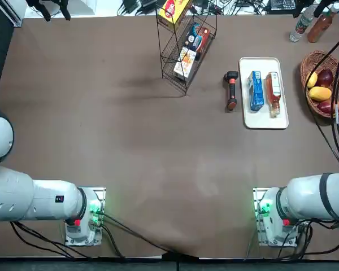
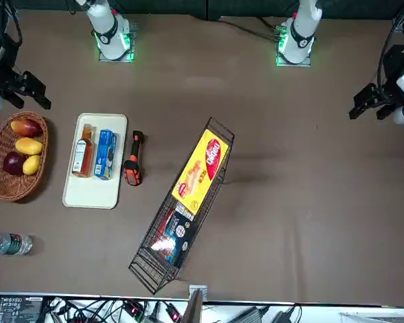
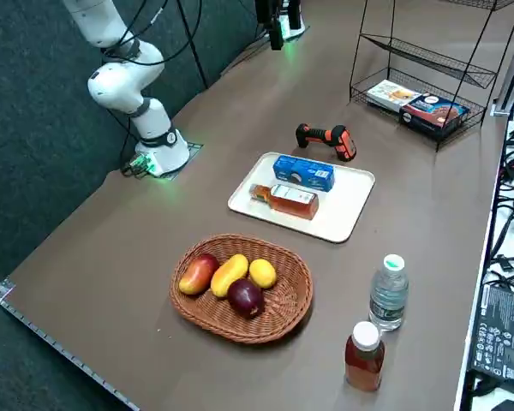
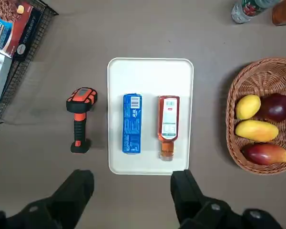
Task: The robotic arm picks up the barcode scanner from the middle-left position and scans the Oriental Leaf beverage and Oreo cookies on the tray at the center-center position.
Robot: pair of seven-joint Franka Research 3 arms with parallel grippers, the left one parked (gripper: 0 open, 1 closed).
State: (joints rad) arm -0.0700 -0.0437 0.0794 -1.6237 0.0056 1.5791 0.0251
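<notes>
An orange-and-black barcode scanner (image 4: 80, 118) lies flat on the brown table, just beside the white tray (image 4: 150, 76). The blue Oreo packet (image 4: 131, 123) and the amber Oriental Leaf bottle (image 4: 168, 125) lie side by side on the tray, the packet nearer the scanner. My right gripper (image 4: 131, 181) hangs high above the tray's near edge, open and holding nothing. From overhead the scanner (image 1: 231, 90), the packet (image 1: 256, 90), the bottle (image 1: 273, 93) and the tray (image 1: 264, 119) sit right of the table's middle. In the front view the gripper (image 2: 23, 91) shows at the left edge.
A wicker basket (image 4: 231, 114) of fruit stands on the tray's far side from the scanner. A tilted wire rack (image 1: 183, 51) holding snack boxes stands beyond the scanner. A water bottle (image 3: 388, 291) and a reddish-brown bottle (image 3: 364, 355) stand near the table's corner.
</notes>
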